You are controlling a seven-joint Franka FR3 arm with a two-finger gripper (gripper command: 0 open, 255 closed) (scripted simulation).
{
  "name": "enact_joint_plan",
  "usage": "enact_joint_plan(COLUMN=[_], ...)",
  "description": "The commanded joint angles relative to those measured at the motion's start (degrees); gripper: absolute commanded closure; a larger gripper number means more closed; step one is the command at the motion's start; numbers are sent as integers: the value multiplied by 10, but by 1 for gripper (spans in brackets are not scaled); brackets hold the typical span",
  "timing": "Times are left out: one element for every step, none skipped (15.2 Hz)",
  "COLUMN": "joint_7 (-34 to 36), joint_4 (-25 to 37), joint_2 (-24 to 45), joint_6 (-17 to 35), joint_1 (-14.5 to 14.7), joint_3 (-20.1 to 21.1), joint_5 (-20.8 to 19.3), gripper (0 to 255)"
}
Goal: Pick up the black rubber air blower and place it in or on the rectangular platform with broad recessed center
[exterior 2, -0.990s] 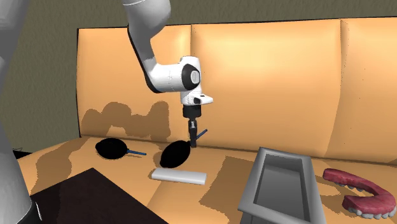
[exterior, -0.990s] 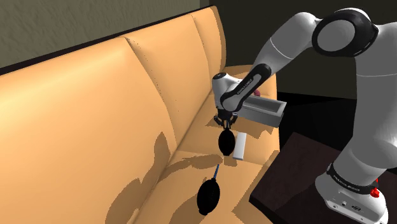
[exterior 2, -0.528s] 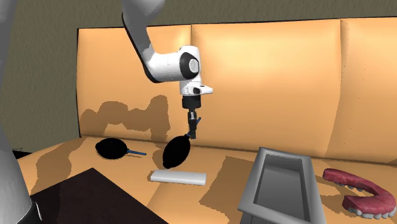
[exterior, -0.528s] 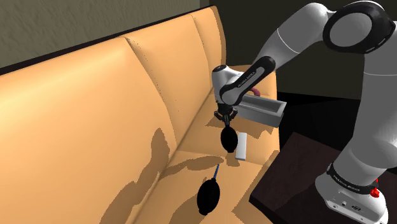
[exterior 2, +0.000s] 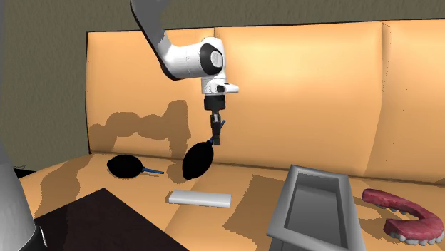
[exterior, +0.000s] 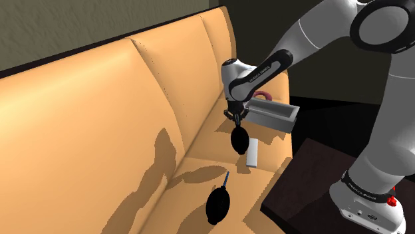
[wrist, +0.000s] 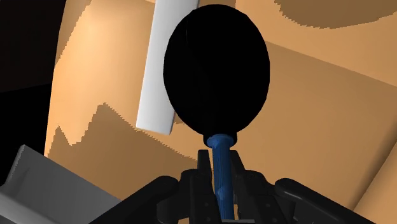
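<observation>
A black air blower [exterior: 239, 140] with a blue nozzle hangs bulb-down above the sofa seat, clear of the cushion. My gripper [exterior: 236, 119] is shut on the nozzle; in the wrist view the fingers [wrist: 205, 173] clasp the blue stem of the blower [wrist: 216, 67]. In the second exterior view the blower [exterior 2: 197, 160] dangles below the gripper [exterior 2: 215, 135]. The grey rectangular platform [exterior: 287, 119] with a broad recess sits on the seat beyond the gripper, and at the second exterior view's right as the platform [exterior 2: 288, 210].
A second black blower [exterior: 218, 203] [exterior 2: 126, 166] lies on the orange sofa seat. A flat white bar [exterior: 252, 153] [exterior 2: 200, 198] lies below the held blower. A red curved object [exterior 2: 405, 215] rests beside the platform. A dark table [exterior: 312, 173] stands against the sofa front.
The gripper has risen with the blower, lifting it off the seat, and shifted slightly toward the platform.
</observation>
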Motion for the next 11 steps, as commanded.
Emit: enact_joint_plan(joint_7=[-4, -6, -8, -10, -12, -25, -38, -51, -64, -77, -90], joint_4=[5, 7, 8, 11, 13, 11, 11, 11, 12, 13, 15], joint_2=[-10, -15, -20, -25, -29, -30, -30, -29, -28, -27, -25], joint_6=[-14, -21, -27, -34, -40, -38, -36, -34, -32, -30, -29], joint_1=[-1, -1, -2, -2, -2, -11, -19, -27, -35, -43, -51], joint_3=[2, 2, 3, 4, 4, -1, -7, -12, -17, -23, -28], joint_5=[5, 7, 9, 11, 13, 13, 13, 12, 12, 11, 11], gripper=[255, 255, 255, 255, 255, 255, 255, 255, 255, 255, 255])
